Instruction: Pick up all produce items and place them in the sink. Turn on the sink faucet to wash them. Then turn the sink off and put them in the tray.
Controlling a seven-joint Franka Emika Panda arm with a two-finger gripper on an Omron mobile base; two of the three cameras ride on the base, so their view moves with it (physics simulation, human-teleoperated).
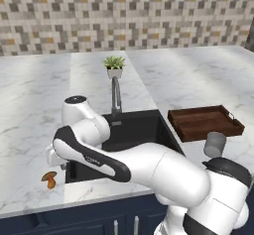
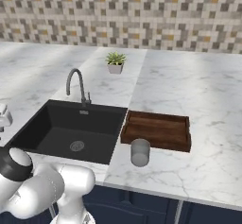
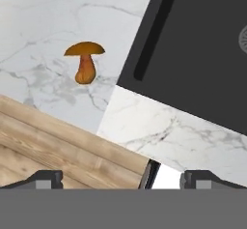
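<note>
Mushroom: one, orange-brown, lying on the marble counter near its front edge, just left of the sink's front-left corner; in the hand view the mushroom sits clear of the fingertips, untouched.

Gripper: above the counter edge beside the mushroom, jaws spread wide, nothing between them; dark fingertips at the bottom of the hand view.

Sink: matte black rectangular basin, round metal drain in its floor, no produce visible inside.

Faucet: slim silver gooseneck at the sink's back rim, spout curving over the basin.

Potted plant: small, green, white pot, behind the faucet.

Tray: dark wooden, shallow, right of the sink, nothing in it.

Cup: grey cylinder, just in front of the tray.
</note>
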